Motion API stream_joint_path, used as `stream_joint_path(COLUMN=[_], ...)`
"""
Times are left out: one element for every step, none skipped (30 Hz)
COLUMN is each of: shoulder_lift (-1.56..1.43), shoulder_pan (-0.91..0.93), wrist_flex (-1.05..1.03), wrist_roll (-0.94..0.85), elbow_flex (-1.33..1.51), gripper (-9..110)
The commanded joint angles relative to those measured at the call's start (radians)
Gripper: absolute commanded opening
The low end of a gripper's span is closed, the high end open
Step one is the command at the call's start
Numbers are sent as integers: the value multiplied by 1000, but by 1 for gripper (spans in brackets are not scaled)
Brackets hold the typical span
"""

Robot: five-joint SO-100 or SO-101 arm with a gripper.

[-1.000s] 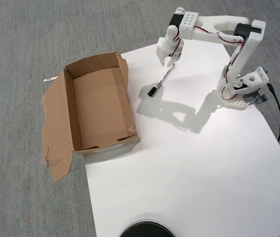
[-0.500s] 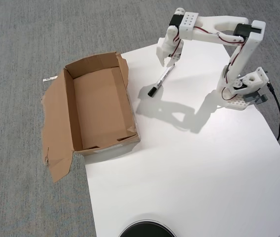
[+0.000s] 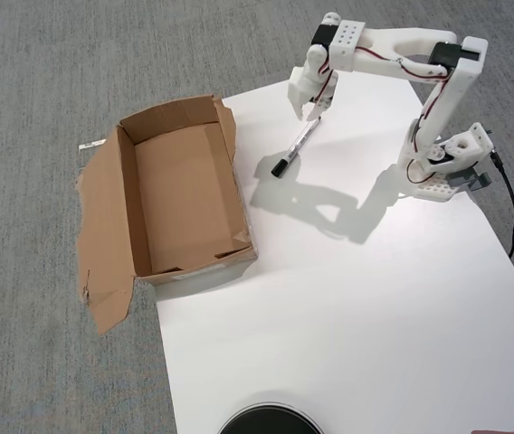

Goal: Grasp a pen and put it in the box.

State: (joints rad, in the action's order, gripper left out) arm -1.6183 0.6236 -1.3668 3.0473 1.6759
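The pen (image 3: 295,146), white with a black cap, lies slanted on the white sheet (image 3: 347,298), cap end toward the lower left. My gripper (image 3: 312,114) points down at the pen's upper right end. Its fingers are drawn together above that end, and the pen still rests on the sheet. The brown cardboard box (image 3: 130,203) stands open to the left of the pen, partly on the sheet's left edge. Its inside is bare and a ragged flap is splayed out on its left side.
The arm's white base (image 3: 445,163) sits at the sheet's right side with a black cable (image 3: 510,208) running down from it. A dark round object (image 3: 269,421) pokes in at the bottom edge. Grey carpet (image 3: 58,72) surrounds the sheet.
The gripper and pen have barely shifted. A small pale sliver has appeared at the bottom right edge.
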Motion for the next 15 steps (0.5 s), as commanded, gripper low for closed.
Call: stream_joint_path(shoulder_lift=[14,35,57,77,94,112,133,152,170,187,202,218,233,245,255], shoulder_pan=[2,2,2,1,-2,-5,-7,-10,-10,-10,-10,-10,-8,-7,-5], wrist_flex=[9,11,11,11,11,11,11,11,11,11,11,11,11,9,9], wrist_roll=[5,5,5,4,-1,-1,-2,-2,-2,-4,-5,-5,-5,-5,-5], elbow_flex=[-33,-36,-39,-50,-65,-82,-97,-114,-130,-148,-166,-182,-196,-205,-211], gripper=[3,3,3,3,3,3,3,3,3,3,3,3,3,3,3])
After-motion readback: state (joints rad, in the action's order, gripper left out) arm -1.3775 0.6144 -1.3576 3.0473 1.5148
